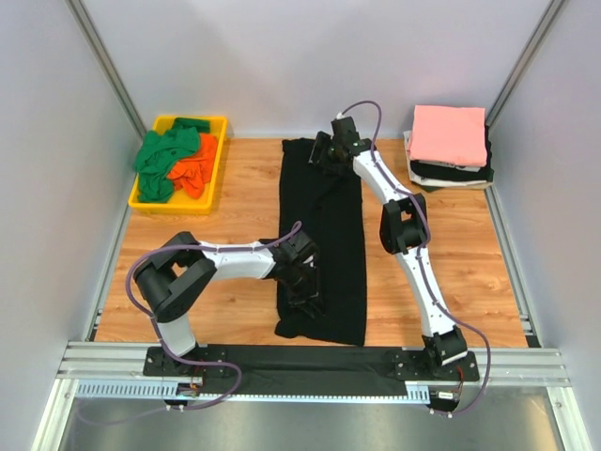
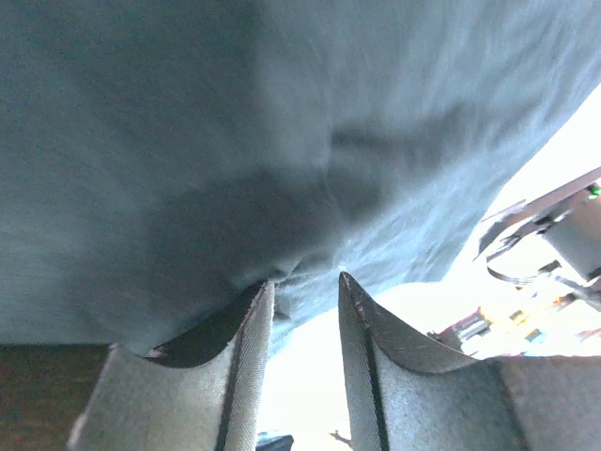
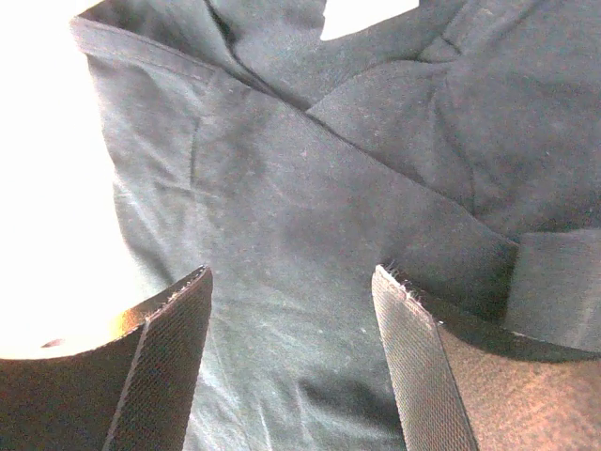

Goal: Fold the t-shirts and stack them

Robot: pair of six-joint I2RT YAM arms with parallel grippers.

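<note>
Overhead, the black t-shirt lies mid-table as a strip, long axis far-to-near, bare table flanking both long edges; left wrist: left gripper narrowly parted at a cloth fold, grip indeterminate; right wrist: right gripper wide apart above the shirt.

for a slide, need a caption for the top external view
left claw and right claw at opposite ends of a long black t-shirt on the table
</note>
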